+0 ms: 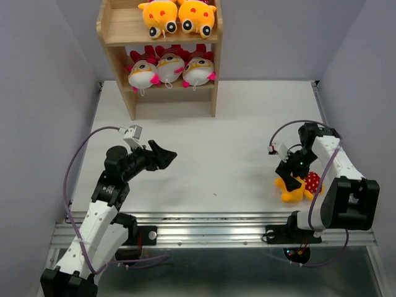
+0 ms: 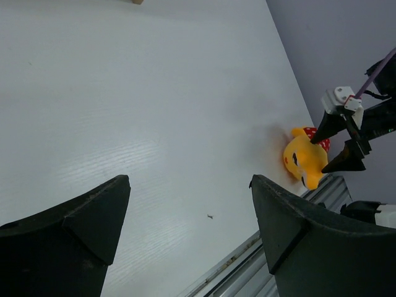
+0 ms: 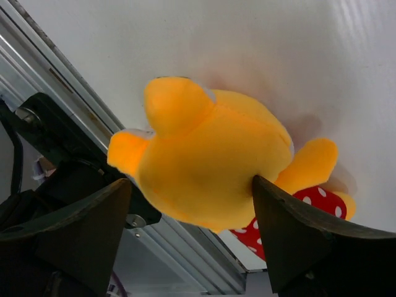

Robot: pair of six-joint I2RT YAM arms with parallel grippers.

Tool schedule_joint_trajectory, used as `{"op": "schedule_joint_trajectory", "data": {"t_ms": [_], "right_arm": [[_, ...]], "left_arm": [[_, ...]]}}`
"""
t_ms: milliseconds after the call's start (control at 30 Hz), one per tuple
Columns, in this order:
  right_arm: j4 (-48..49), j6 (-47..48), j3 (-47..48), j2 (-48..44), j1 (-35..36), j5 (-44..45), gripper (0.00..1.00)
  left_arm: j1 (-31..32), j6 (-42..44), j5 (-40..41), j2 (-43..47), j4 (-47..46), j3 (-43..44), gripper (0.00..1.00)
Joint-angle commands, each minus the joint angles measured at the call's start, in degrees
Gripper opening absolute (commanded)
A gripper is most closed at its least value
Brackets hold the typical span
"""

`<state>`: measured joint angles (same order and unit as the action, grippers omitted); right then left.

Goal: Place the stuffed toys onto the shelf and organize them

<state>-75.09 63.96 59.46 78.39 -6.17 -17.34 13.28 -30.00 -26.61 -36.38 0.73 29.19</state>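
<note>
The wooden shelf (image 1: 117, 37) stands at the back left of the table. Two orange-yellow stuffed toys (image 1: 159, 15) (image 1: 198, 15) sit on its upper tier and three white-faced ones (image 1: 143, 73) (image 1: 171, 65) (image 1: 199, 69) on its lower tier. A third orange toy (image 1: 297, 185) with a red dotted body lies at the front right near the table edge; it also shows in the right wrist view (image 3: 204, 148) and the left wrist view (image 2: 303, 158). My right gripper (image 1: 291, 170) (image 3: 190, 185) is open and straddles this toy, one finger touching it. My left gripper (image 1: 164, 154) (image 2: 189, 179) is open and empty above the table.
The metal rail (image 1: 210, 232) runs along the table's front edge, just beside the lying toy. Grey walls close in left and right. A small dark speck (image 2: 211, 216) lies on the white tabletop (image 1: 235, 136).
</note>
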Motion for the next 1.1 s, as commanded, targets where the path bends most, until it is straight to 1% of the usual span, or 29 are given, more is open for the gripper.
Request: {"op": "schedule_joint_trajectory", "data": {"t_ms": [0, 33, 67, 100, 133, 167, 233, 267, 300, 333, 367, 400, 433, 467, 500, 533, 600, 633, 667, 700, 767, 800, 833, 967, 1033, 1067], "right_arm": [[5.36, -2.96, -4.52, 0.62, 0.81, 3.88, 0.81], [7.48, -3.93, -7.05, 0.71, 0.81, 6.59, 0.78], [11.59, -5.68, -8.30, 1.15, 0.81, 7.93, 0.69], [13.46, -6.65, -9.18, 1.50, 0.81, 9.24, 0.61], [15.13, -7.70, -10.06, 1.94, 0.81, 10.74, 0.53], [16.11, -9.45, -9.98, 2.46, 0.81, 10.75, 0.38], [16.91, -10.96, -8.76, 3.95, 0.81, 8.31, 0.23], [16.47, -11.66, -6.14, 4.31, 0.81, 6.55, 0.15], [14.73, -12.02, -4.46, 4.58, 0.81, 4.27, 0.13], [13.75, -12.37, -2.53, 4.75, 0.81, -0.89, 0.11], [12.61, -12.55, -0.51, 4.84, 0.81, -3.81, 0.09], [10.25, -12.72, 3.95, 5.02, 0.81, -7.14, 0.07], [9.36, -13.16, 6.34, 5.28, 0.81, -13.88, 0.06], [8.65, -13.69, 8.63, 5.46, 0.81, -17.34, 0.05], [7.69, -15.34, 12.83, 5.72, 0.81, -25.03, 0.04], [7.76, -16.84, 14.52, 5.81, 0.81, -29.28, 0.03], [9.86, -22.55, 16.64, 6.25, 1.34, -37.28, 0.01], [11.18, -24.83, 17.61, 6.42, 1.86, -45.16, 0.01], [12.85, -30.77, 17.62, 6.95, 1.87, -48.71, 0.01], [18.00, -34.74, 17.53, 7.30, 2.91, -54.23, 0.01], [22.43, -43.96, 18.23, 8.61, 4.84, -58.49, 0.01], [25.14, -46.01, 18.76, 10.45, 5.47, -60.59, 0.01], [25.60, -47.25, 20.24, 11.34, 5.47, -63.92, 0.01], [29.29, -52.96, 22.01, 13.54, 8.36, -68.43, 0.01], [30.44, -55.17, 22.80, 14.07, 8.99, -71.15, 0.01], [30.53, -55.44, 23.06, 14.25, 9.51, -72.03, 0.01]], "left_arm": [[2.10, -1.81, -1.52, 0.26, -4.95, -1.76, 0.89], [3.49, -2.69, -0.99, 0.08, -5.73, -2.46, 0.89], [4.47, -3.13, -0.55, 0.08, -6.09, -2.73, 0.89], [5.43, -3.66, 0.06, 0.00, -6.35, -2.91, 0.89], [7.88, -4.10, 1.37, -0.18, -7.23, -3.26, 0.89], [9.30, -4.97, 2.17, -0.44, -7.67, -3.35, 0.89], [12.20, -5.77, 4.45, -1.06, -8.99, -3.35, 0.89], [15.17, -6.29, 4.98, -2.10, -9.60, -3.26, 0.89], [16.59, -6.47, 5.60, -2.72, -10.22, -3.18, 0.89], [17.91, -6.74, 6.39, -4.04, -11.44, -3.00, 0.89], [19.14, -6.83, 6.92, -4.74, -12.24, -2.91, 0.89], [21.50, -7.00, 7.45, -5.36, -12.85, -2.74, 0.89], [22.57, -6.92, 8.58, -6.76, -14.25, -2.39, 0.89], [23.63, -6.83, 9.12, -7.38, -14.96, -2.30, 0.89], [25.12, -6.74, 9.56, -8.08, -15.67, -2.03, 0.89], [25.65, -6.74, 10.17, -9.48, -17.24, -1.60, 0.89], [26.53, -7.18, 10.61, -11.07, -18.74, -0.72, 0.89], [27.23, -7.44, 10.70, -12.91, -19.97, 0.50, 0.89], [27.59, -7.53, 10.79, -13.88, -20.42, 1.30, 0.89], [28.46, -7.44, 10.96, -14.76, -20.94, 2.18, 0.89], [29.43, -6.57, 11.75, -17.56, -21.30, 4.98, 0.89], [29.96, -6.04, 12.02, -18.37, -21.39, 6.04, 0.89], [31.01, -5.43, 12.63, -20.29, -21.39, 7.88, 0.89], [33.47, -1.48, 13.16, -25.04, -22.17, 11.05, 0.89], [35.67, 1.42, 13.17, -26.80, -23.31, 11.33, 0.89], [36.29, 2.48, 12.21, -28.29, -25.41, 10.81, 0.89]]}}
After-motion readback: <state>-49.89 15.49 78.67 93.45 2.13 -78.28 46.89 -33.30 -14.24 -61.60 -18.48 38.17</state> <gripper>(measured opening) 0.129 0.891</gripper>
